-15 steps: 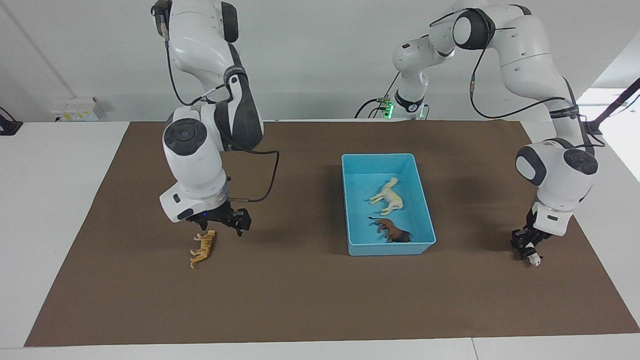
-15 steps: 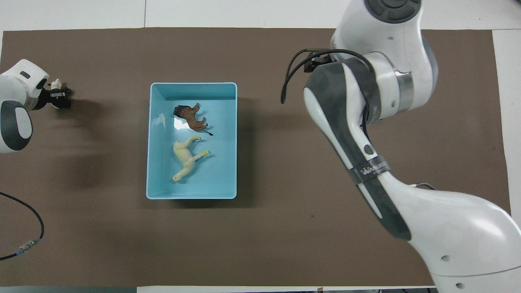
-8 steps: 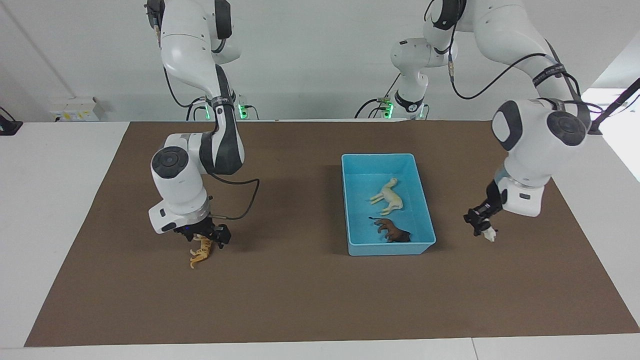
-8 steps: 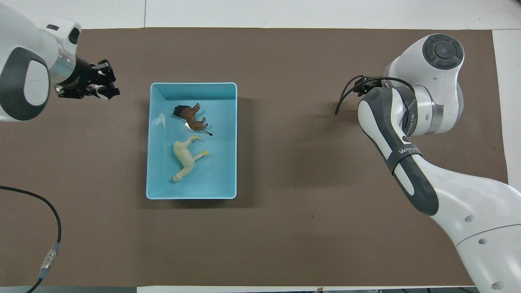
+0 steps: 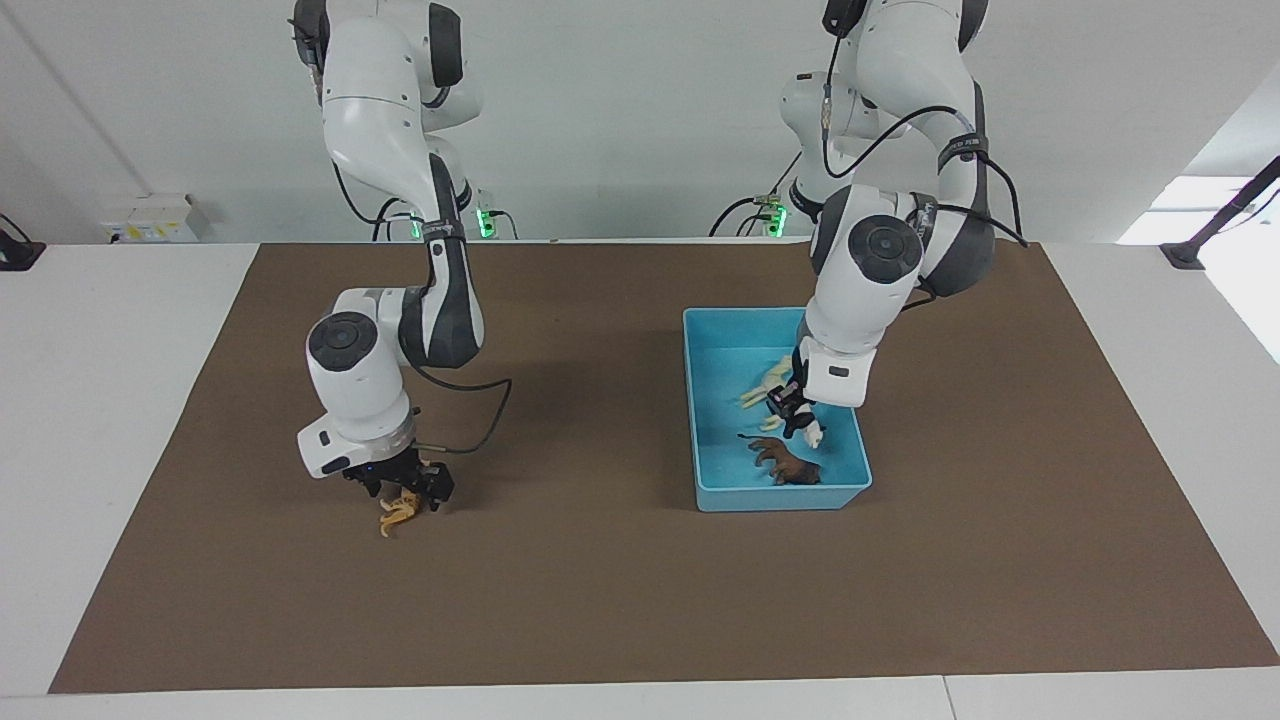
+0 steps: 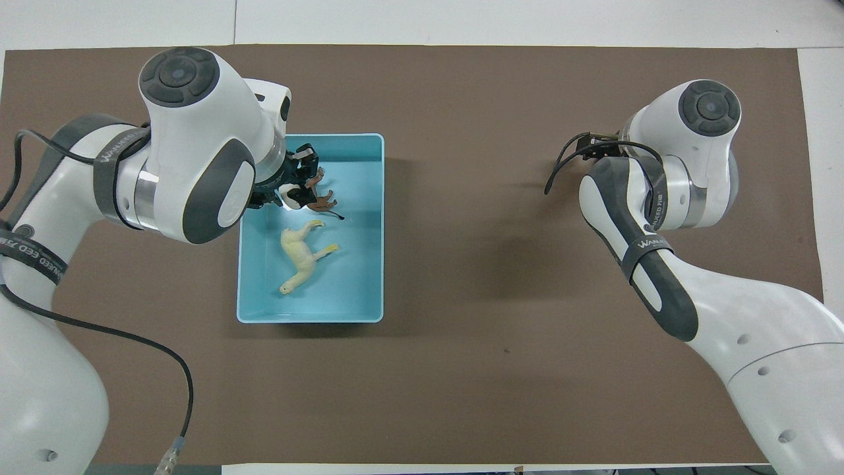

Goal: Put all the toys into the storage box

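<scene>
Smooth-walled rectangular blue storage box point(image 5: 845, 385) holds glossy horse point(image 5: 772, 384) and lion point(image 5: 790, 466).

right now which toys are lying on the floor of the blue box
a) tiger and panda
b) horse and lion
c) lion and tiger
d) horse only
b, the cream horse and the brown lion lie in the storage box, while the panda is up at the left gripper over the box and the tiger lies on the brown mat under the right gripper.
</scene>
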Controlling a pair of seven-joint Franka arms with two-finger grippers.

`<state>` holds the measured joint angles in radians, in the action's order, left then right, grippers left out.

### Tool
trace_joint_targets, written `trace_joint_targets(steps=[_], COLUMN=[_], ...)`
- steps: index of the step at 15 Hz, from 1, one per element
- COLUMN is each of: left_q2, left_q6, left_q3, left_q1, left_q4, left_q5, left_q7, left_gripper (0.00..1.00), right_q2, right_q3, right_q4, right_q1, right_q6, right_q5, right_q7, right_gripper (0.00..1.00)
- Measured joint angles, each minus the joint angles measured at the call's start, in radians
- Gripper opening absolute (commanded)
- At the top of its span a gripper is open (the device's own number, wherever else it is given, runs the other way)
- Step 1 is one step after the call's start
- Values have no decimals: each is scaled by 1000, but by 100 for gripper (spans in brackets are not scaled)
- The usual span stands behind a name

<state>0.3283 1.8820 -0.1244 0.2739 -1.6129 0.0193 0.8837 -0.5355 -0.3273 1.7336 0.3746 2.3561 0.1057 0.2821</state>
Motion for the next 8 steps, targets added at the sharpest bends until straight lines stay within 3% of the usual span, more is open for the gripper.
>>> trace_joint_targets(steps=[1,4,8], left_q2=[-19,-97,-189], left_q6=[-8,-61,-200], left_q3=[9,28,34], left_q1=[-4,-55,-161], left_q4=[0,0,-1], left_q5=[0,0,0], left_q7=[-1,-70,-389], left_gripper=[100,100,100], right_q2=[0,0,0], right_q3=[0,0,4], right_q4=[0,15,23], right_q1=[-1,-3,-1], right_q6=[7,41,58], right_q5=[0,14,29], right_q7=[-1,-1,-2], right_gripper=[1,0,0])
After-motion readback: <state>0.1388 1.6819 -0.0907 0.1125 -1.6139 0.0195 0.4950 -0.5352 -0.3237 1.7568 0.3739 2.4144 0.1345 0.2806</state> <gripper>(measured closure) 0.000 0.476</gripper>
